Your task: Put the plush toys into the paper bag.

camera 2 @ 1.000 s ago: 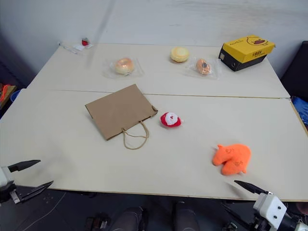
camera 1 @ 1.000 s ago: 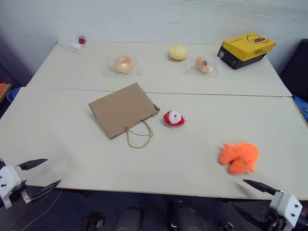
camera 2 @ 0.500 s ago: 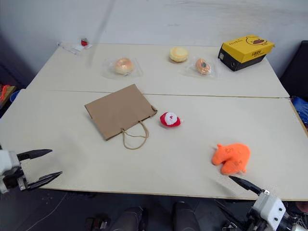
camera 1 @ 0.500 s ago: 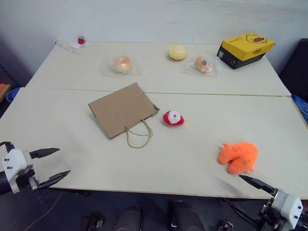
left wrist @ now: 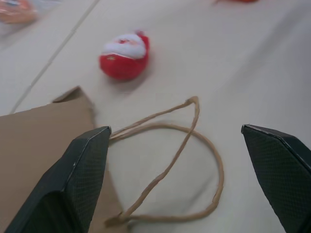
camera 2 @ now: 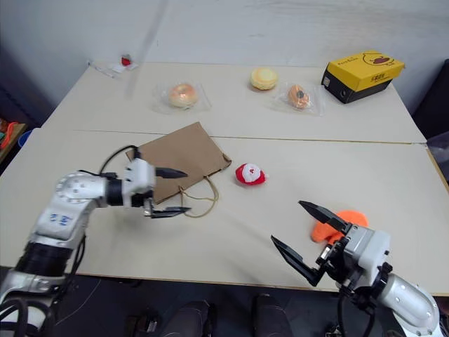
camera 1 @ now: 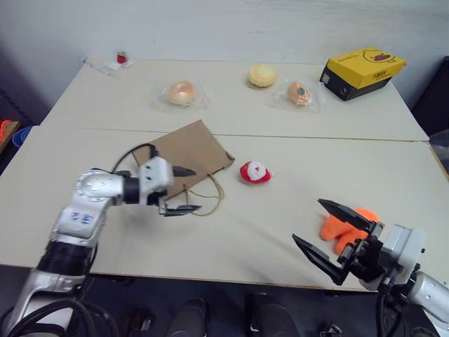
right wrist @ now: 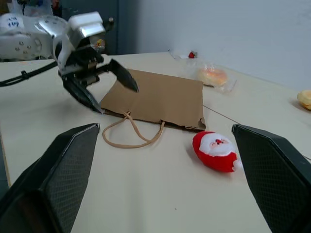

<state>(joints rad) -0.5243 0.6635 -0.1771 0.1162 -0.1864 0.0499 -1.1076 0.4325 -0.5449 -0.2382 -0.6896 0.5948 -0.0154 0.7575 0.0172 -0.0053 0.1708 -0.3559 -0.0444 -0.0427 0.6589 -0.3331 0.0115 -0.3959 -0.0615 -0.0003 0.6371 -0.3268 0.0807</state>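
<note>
While the right gripper [camera 2: 304, 238] gapes empty at the near table [camera 1: 231, 239] edge before the orange plush blob [camera 1: 342, 225], the wide-open left gripper [camera 1: 186, 189] hovers over the flat brown paper bag's [camera 1: 186, 151] handles; the red plush ball [camera 1: 254, 172] lies beside, bare tabletop around it.

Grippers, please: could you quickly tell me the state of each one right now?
Left gripper: open, holding nothing, above the paper bag by its handles.
Right gripper: open, holding nothing, near the orange plush toy.

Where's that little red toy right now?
The red toy lies on the table near the middle of the head view, just right of the paper bag and its handles, left of the orange toy.
</note>
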